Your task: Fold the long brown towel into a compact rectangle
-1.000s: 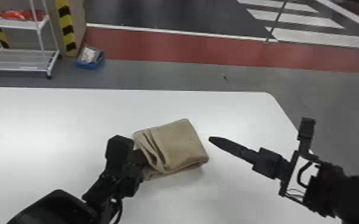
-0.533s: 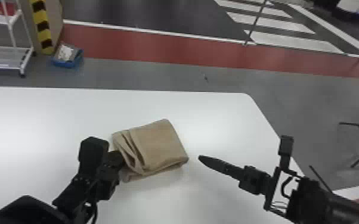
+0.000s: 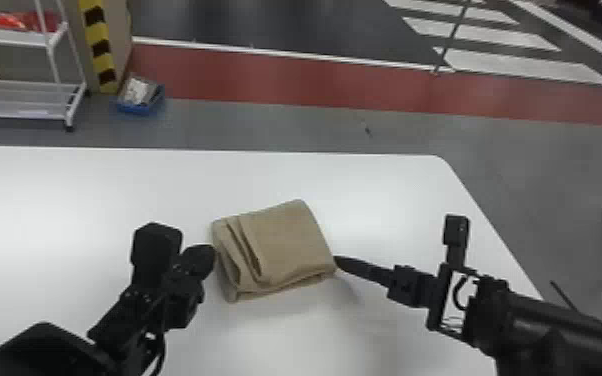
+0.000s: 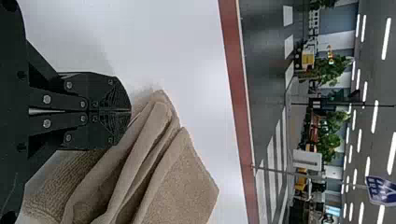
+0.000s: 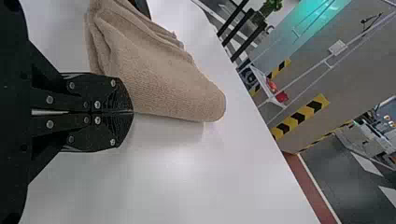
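Evidently, just left of the towel (image 3: 285, 245), I have my left gripper (image 4: 130, 111), fingertips together; the towel lies compactly folded on the white table (image 3: 90, 200). Right of it, my right gripper (image 5: 133, 112) is likewise closed; I judge only edge-squaring remains.

My right gripper (image 3: 337, 259): fingers closed together, tips short of mid-frame, right at the brown towel (image 5: 163, 81)'s edge, contact unclear. Towel folded in layers, reaches past frame centre, on white table (image 5: 187, 172). Yellow-black tape (image 5: 299, 116) beyond table, off-centre.
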{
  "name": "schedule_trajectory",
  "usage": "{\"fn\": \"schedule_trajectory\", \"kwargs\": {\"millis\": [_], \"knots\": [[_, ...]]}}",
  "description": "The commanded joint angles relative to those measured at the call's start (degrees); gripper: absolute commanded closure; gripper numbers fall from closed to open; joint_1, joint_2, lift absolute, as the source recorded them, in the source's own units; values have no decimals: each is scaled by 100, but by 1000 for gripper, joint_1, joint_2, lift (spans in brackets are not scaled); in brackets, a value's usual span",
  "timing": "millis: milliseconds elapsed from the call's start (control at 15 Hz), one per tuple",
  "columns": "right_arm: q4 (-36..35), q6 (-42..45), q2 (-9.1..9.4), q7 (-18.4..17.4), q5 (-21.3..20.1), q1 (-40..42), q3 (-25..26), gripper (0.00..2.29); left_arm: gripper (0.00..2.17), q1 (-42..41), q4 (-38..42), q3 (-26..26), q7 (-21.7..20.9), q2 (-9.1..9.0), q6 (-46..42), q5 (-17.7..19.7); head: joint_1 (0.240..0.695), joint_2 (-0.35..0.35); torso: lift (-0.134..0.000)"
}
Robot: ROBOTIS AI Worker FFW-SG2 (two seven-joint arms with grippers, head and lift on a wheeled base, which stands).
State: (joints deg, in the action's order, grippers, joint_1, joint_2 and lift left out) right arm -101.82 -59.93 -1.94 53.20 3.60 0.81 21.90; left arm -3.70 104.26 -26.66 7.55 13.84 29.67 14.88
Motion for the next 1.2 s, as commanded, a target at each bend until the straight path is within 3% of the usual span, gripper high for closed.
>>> {"fn": "schedule_trajectory", "kwargs": {"millis": [0,200,333,800,1133], "knots": [[295,144,9,-187,-44,-353,-143,2132,1889,-175,367,196,-8,137,0,59,695,-219,-125],[488,337,44,-434,-88,-626,-336,2132,1889,-324,648,345,-17,225,18,76,695,-186,-125],[4,337,150,-425,-52,-301,-362,2135,1889,-377,692,565,0,234,-35,59,695,-167,-125],[-1692,-559,124,-144,396,868,-20,2132,1889,-245,499,706,-44,172,-105,112,695,-128,-125],[-1411,-313,159,-179,290,1053,-494,2132,1889,-289,516,706,-35,216,-88,103,695,-112,-125]]}}
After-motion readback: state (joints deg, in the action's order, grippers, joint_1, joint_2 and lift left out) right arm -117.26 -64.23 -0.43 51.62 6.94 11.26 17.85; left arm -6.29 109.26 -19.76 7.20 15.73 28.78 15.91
